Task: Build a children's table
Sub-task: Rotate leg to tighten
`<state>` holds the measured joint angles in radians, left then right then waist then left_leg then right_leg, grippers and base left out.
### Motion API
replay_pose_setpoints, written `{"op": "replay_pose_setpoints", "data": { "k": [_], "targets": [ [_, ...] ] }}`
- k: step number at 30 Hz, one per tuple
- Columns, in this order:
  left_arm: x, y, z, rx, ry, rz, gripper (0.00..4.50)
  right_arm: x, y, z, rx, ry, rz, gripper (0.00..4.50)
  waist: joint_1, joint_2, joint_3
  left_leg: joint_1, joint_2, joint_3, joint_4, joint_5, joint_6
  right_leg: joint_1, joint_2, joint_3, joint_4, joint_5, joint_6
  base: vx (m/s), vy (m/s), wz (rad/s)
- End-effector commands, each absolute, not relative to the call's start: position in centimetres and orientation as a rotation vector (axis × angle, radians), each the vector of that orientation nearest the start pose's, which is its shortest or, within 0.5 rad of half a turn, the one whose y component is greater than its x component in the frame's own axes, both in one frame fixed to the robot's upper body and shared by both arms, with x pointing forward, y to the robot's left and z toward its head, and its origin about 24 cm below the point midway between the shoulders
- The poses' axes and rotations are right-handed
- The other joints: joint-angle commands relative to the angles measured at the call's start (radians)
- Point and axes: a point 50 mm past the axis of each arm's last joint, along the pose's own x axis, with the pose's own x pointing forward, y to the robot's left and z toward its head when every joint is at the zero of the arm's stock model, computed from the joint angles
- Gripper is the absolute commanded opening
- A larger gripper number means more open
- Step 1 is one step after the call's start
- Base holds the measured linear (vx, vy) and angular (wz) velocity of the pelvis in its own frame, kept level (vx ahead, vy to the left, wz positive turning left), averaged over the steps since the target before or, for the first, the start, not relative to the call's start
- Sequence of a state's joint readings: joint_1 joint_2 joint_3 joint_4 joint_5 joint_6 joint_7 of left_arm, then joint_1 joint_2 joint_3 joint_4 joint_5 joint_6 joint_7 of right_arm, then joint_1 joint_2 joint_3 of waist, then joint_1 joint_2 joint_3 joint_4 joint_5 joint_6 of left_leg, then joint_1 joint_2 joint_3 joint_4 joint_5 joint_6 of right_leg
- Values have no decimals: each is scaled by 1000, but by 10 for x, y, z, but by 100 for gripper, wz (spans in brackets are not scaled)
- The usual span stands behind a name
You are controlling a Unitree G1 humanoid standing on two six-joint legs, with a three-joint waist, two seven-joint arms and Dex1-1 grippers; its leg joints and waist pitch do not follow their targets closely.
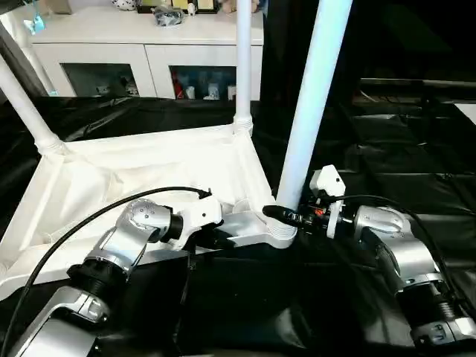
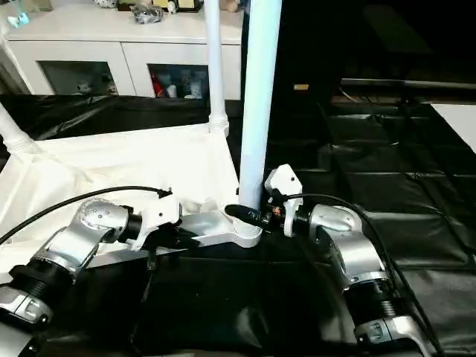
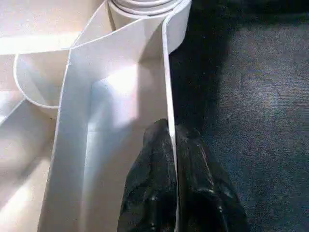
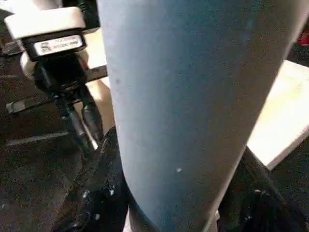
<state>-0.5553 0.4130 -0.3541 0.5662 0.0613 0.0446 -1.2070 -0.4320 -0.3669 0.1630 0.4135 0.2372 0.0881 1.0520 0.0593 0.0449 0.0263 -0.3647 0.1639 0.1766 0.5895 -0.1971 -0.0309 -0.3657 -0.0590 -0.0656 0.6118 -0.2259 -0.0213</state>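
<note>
our white tabletop lies upside down; left gripper pinches its rim, right gripper clamps the near leg.

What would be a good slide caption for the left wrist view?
Left gripper jaws pinching the raised rim of the upturned white tabletop, close to a corner socket.

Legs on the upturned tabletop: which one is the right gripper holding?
The near-corner leg, the closest and thickest-looking one. The right gripper clasps its base just above the socket; the far-corner leg and left leg stand untouched.
</note>
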Motion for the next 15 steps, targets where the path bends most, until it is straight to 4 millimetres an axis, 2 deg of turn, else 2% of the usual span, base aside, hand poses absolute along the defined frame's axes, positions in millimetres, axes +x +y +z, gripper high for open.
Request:
{"op": "replay_pose_setpoints", "data": {
  "k": [1, 5, 10, 12, 14, 15],
  "targets": [
    [305, 145, 40, 570, 542, -1402, 0, 283, -157, 12, -138, 474, 1168, 185, 5, -1, -31, 9, 81, -36, -87, -284, 15, 24, -106, 61, -89, -231, -217, 0, 0, 0],
    [305, 147, 40, 585, 548, -1402, 0, 286, -159, 12, -159, 480, 1192, 185, 6, -5, -31, 9, 80, -33, -85, -272, 25, 24, -108, 61, -88, -224, -228, 0, 0, 0],
    [304, 148, 39, 587, 557, -1408, 0, 289, -159, 11, -165, 478, 1201, 185, 5, -8, -29, 11, 82, -34, -88, -284, 22, 23, -108, 61, -92, -258, -219, 0, 0, 0],
    [304, 149, 39, 583, 560, -1410, 0, 290, -158, 11, -166, 478, 1193, 185, 5, -4, -29, 11, 82, -35, -89, -290, 19, 22, -108, 61, -92, -261, -218, 0, 0, 0],
    [304, 148, 39, 566, 563, -1397, 0, 294, -158, 9, -168, 473, 1137, 185, 2, -5, -28, 12, 82, -35, -91, -307, 11, 20, -108, 61, -93, -278, -217, 0, 0, 0],
    [307, 147, 38, 554, 570, -1348, 0, 301, -159, 7, -160, 467, 1031, 185, 0, -3, -27, 12, 81, -36, -92, -314, 8, 20, -107, 61, -94, -287, -216, 0, 0, 0]
  ]
}}
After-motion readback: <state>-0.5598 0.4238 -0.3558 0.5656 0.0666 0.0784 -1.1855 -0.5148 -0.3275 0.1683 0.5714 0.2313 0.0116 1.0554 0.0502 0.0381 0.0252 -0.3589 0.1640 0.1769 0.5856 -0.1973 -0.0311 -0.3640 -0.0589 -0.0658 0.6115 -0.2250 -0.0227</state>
